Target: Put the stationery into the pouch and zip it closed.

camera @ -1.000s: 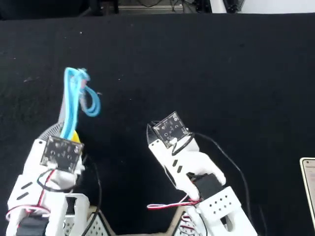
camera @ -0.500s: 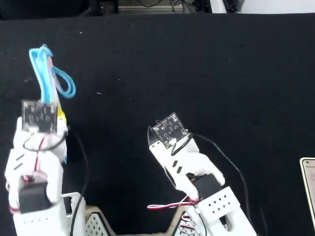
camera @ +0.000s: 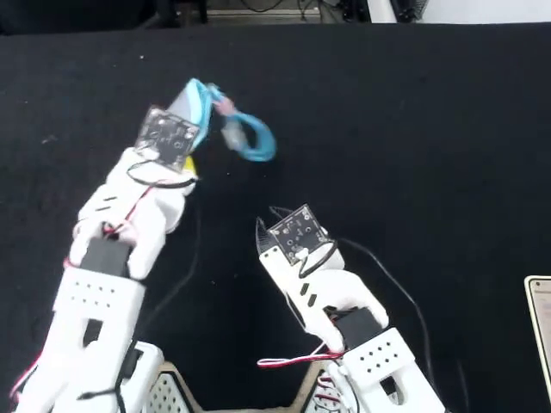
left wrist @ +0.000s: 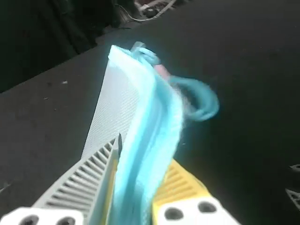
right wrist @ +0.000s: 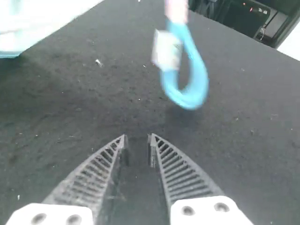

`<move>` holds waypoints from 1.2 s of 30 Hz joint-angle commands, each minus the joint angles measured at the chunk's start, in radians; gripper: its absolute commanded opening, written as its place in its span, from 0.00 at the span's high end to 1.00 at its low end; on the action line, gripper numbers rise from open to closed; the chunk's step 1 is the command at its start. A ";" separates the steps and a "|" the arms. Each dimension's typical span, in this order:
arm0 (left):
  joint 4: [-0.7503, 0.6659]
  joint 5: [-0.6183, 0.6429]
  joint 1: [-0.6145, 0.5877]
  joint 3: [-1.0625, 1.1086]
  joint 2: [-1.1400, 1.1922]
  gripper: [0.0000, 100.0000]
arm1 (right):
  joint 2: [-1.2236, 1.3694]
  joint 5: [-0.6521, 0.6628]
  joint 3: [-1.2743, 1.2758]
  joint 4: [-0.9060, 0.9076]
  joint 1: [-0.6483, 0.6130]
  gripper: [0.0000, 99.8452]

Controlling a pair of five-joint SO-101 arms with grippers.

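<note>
Black table (camera: 413,129); a pale flat object (camera: 541,310) (partly cropped) at its edge.

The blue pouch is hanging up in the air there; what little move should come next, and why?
Probably the left end effector should lay the blue pouch down and let it go. The left end effector is shut on the pouch, holding it up. The loop dangles just ahead of the right one, which is empty and slightly open.

light: bright, even | shadow: soft (beneath pouch loop (right wrist: 187,75)) | table (camera: 430,129): matte dark
</note>
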 commanded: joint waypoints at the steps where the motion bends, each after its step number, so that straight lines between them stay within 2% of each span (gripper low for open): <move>1: -0.055 0.041 0.002 -0.027 0.133 0.97 | -0.022 0.000 -0.002 -0.023 0.009 0.92; 8: -0.072 0.256 0.002 -0.154 0.359 0.77 | -0.018 0.000 -0.001 -0.023 0.009 0.92; 20: -0.061 0.273 0.002 -0.381 0.431 0.77 | -0.016 0.000 -0.001 -0.023 0.009 0.92; 27: 0.120 0.267 0.067 -0.484 0.440 0.77 | -0.016 0.000 -0.001 -0.023 0.009 0.92; 30: 0.153 0.267 0.073 -0.490 0.430 0.77 | -0.015 0.000 -0.001 -0.023 0.009 0.92; 36: 0.298 0.267 -0.042 -0.470 0.384 0.77 | -0.021 0.000 -0.001 -0.023 0.011 0.92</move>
